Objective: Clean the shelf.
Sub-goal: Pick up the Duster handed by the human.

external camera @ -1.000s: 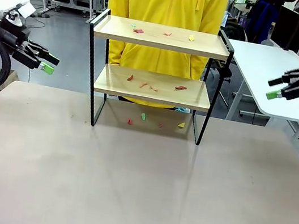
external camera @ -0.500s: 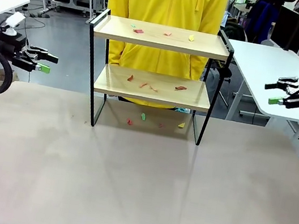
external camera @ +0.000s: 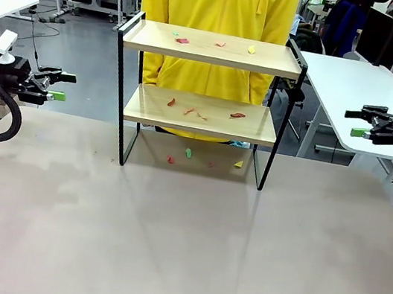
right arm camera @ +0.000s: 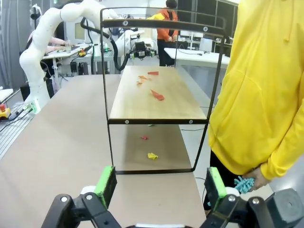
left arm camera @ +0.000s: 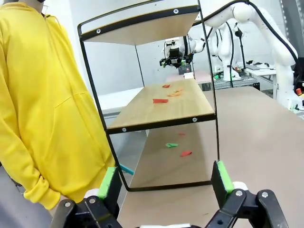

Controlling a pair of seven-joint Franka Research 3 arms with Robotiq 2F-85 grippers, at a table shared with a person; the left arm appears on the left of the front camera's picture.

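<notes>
Your table (external camera: 179, 250) carries the shelf (external camera: 213, 48) at its far middle, with a person in a yellow hoodie (external camera: 221, 0) standing just behind it. Your left end effector (external camera: 61, 87) and right end effector (external camera: 353, 123) hover well out to either side, fingers apart and holding nothing. Small coloured scraps (external camera: 182, 40) lie on both boards and on the table beneath.

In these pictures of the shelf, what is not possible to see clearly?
Left wrist view: the top board of the shelf is seen from below, so anything lying on it is hidden.
Right wrist view: the teal object in the person's hand is half covered by that hand; its kind is unclear.
Front view: the scraps are too small to tell their material.
</notes>
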